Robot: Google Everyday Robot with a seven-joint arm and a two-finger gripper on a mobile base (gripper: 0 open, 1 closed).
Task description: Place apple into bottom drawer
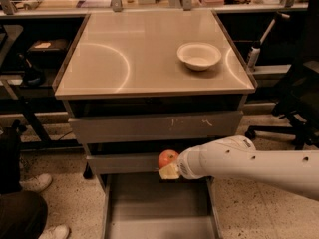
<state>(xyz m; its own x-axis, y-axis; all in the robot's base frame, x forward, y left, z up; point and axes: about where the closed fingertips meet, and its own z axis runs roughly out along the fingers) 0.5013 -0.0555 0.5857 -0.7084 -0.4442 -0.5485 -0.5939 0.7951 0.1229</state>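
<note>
The small red-orange apple is held in my gripper, whose yellowish fingertip shows just under it. The white arm reaches in from the right. The apple hangs in front of the middle drawer's front, above the back part of the bottom drawer, which is pulled out and shows a flat grey floor with thin side rails.
A white bowl sits on the beige cabinet top. The two upper drawers are closed. A person's legs and white shoes are at the lower left. A black chair stands at the right.
</note>
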